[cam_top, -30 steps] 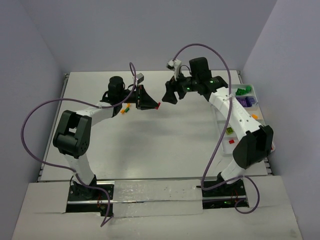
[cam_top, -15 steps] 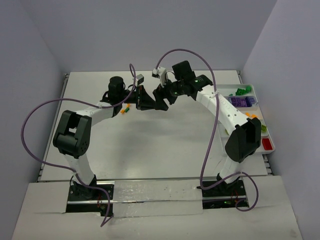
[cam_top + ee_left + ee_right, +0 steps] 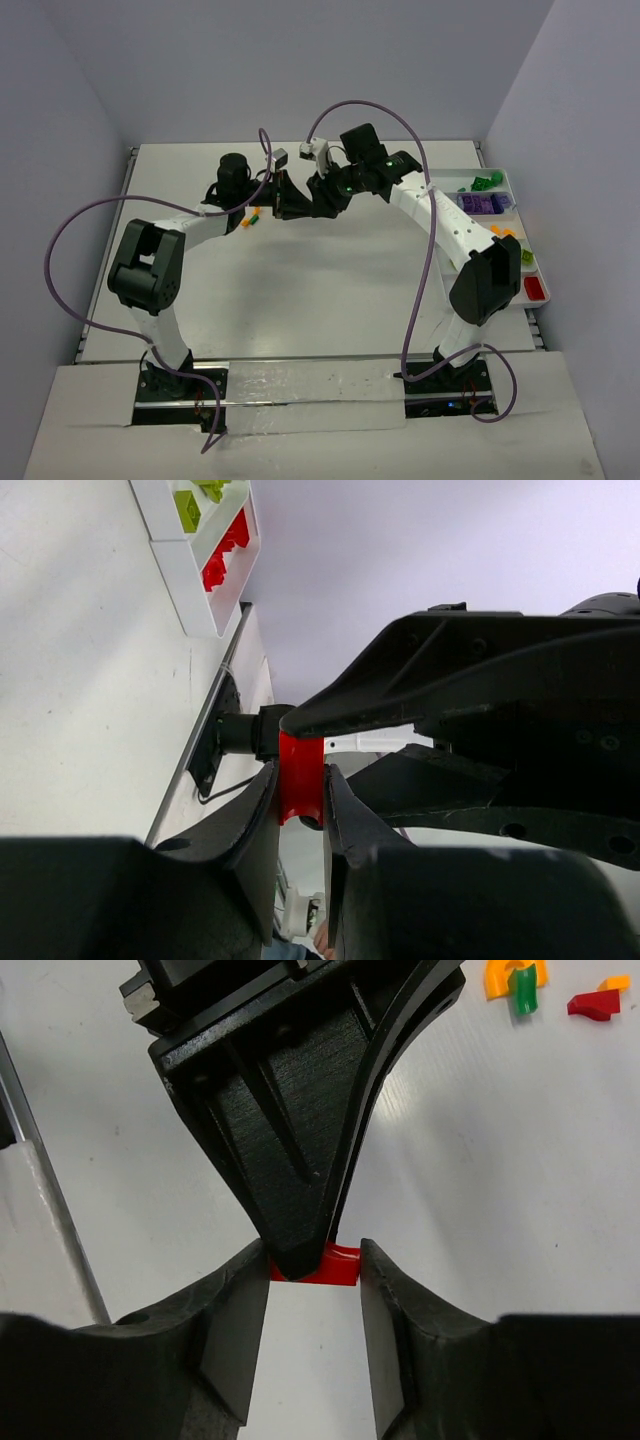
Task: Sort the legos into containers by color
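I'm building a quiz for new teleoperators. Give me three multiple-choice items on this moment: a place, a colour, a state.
1. Where is the red lego nearest the left gripper? A in a compartment; B between both grippers' fingers; C on the table, untouched.
2. Which colour fills the tray compartment nearest the right arm's base? A purple; B red; C green.
3. The left gripper is: A open, empty; B out of view; C shut on that lego.
Key: B, the right gripper flanks it too; B, red legos lie there; C, its fingers pinch it.
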Controlling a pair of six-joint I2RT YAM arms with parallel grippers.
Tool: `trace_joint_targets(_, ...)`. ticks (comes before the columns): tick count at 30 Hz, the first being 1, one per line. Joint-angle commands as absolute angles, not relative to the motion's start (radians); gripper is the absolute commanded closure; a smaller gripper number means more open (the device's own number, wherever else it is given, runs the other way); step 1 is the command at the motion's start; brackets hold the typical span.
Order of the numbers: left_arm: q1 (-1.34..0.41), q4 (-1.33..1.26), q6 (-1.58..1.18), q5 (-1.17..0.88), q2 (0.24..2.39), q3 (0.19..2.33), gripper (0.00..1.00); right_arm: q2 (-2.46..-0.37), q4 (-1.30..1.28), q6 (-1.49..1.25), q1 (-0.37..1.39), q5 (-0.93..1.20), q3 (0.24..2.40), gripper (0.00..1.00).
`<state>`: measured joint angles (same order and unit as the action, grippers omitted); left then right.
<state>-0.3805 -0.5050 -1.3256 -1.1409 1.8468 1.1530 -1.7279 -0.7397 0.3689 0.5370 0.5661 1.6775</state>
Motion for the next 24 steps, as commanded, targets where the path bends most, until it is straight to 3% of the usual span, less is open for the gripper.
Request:
trace_joint_targets(1, -0.39, -0.584, -1.354, -1.16, 1.852, 1.175, 1.0, -1.735, -0.738, 0.391, 0.543, 0.559, 1.706, 0.56)
trace_joint_targets(3, -0.39, -0.591, -1.358, -1.162, 1.85, 1.173, 0.96, -1.732, -0.738, 0.395, 0.545, 0.556, 1.702, 0.65)
trace_joint_targets(5, -0.39, -0.594, -1.356, -1.164, 1.851, 1.173, 0.85, -1.73, -0.739, 0.398, 0.545, 0.554, 1.701, 0.71)
trace_joint_targets(10, -0.38, -0.572, -1.329, -1.163, 1.852, 1.183, 0.43, -1.718, -0.747, 0.406, 0.542, 0.532, 1.689, 0.84)
trace_joint_targets(11, -0.379, -0.565, -1.324, -1.162, 1.851, 1.187, 0.36, -1.717, -0.747, 0.407, 0.539, 0.529, 1.682, 0.84)
trace_joint_targets(12, -0.371, -0.536, -1.307, -1.157, 1.85, 1.192, 0.2, -1.71, -0.749, 0.407, 0.533, 0.523, 1.673, 0.86)
trace_joint_targets(13, -0.364, -0.533, -1.3, -1.153, 1.848, 1.193, 0.16, -1.707, -0.752, 0.408, 0.528, 0.523, 1.666, 0.86)
trace_joint_targets(14, -0.349, -0.518, -1.292, -1.149, 1.843, 1.193, 0.05, -1.701, -0.754, 0.408, 0.522, 0.52, 1.657, 0.87)
trace_joint_targets(20, -0.255, -0.286, -1.099, -1.075, 1.809, 1.242, 0.01, -1.655, -0.791, 0.431, 0.419, 0.467, 1.569, 0.88)
trace_joint_targets(24, -0.242, 0.167, -0.614, -0.795, 1.768, 1.395, 0.01, -1.596, -0.828, 0.465, 0.248, 0.407, 1.505, 0.89)
